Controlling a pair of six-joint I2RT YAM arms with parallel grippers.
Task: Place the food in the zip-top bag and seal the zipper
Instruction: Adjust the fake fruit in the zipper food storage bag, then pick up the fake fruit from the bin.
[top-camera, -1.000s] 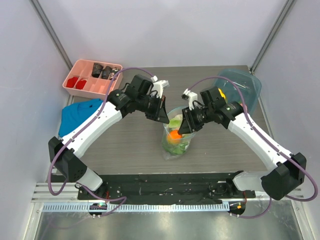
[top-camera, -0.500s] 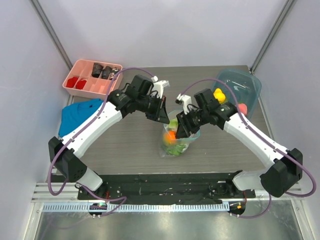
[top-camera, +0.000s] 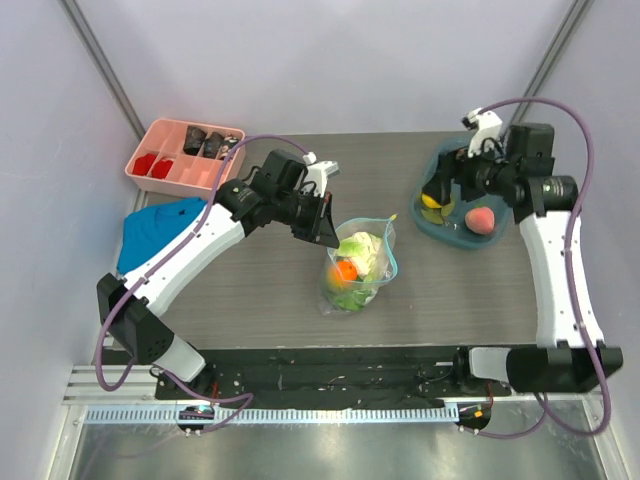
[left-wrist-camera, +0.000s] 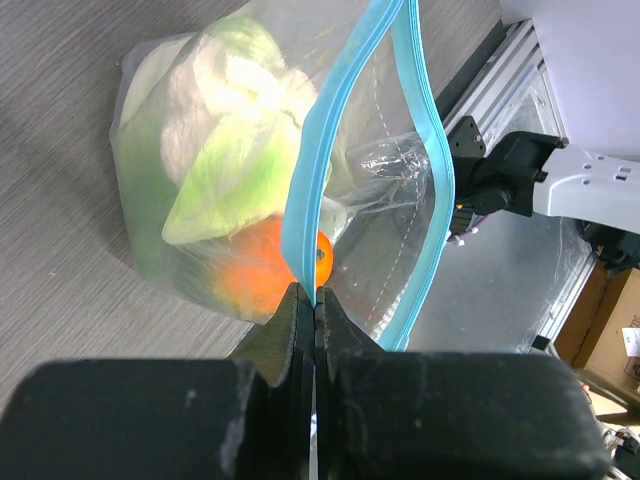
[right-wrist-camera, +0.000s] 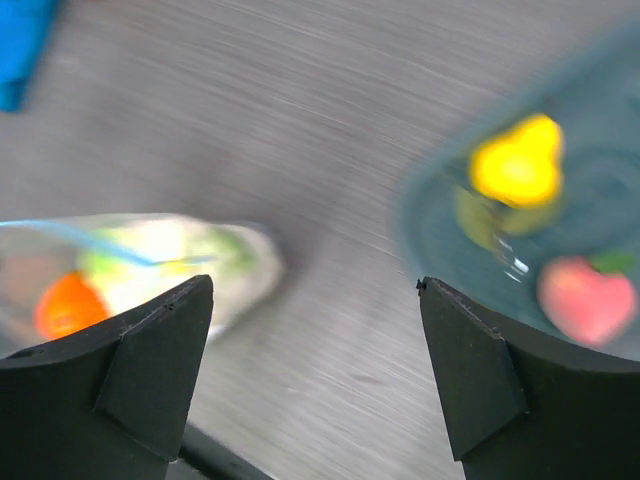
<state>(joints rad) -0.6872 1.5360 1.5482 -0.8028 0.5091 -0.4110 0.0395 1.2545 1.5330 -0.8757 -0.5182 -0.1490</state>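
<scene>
Half-filled zip-top bag (left-wrist-camera: 400, 250) held by its zipper (left-wrist-camera: 308, 190).
The left gripper (left-wrist-camera: 315, 300) is pinched tight on the blue strip; the bag sits mid-table (top-camera: 250, 290) toward the near edge, with the cabbage (left-wrist-camera: 225, 150) and orange fruit (left-wrist-camera: 262, 278) inside. The right gripper (right-wrist-camera: 315, 290) hangs wide open and empty over the teal bowl (top-camera: 508, 172) at the far right corner. The film looks limp and slippery, so the stiffer strip suits gripping. The yellow fruit (right-wrist-camera: 517, 160) and red fruit (right-wrist-camera: 585, 298) seem light and apt to roll.
</scene>
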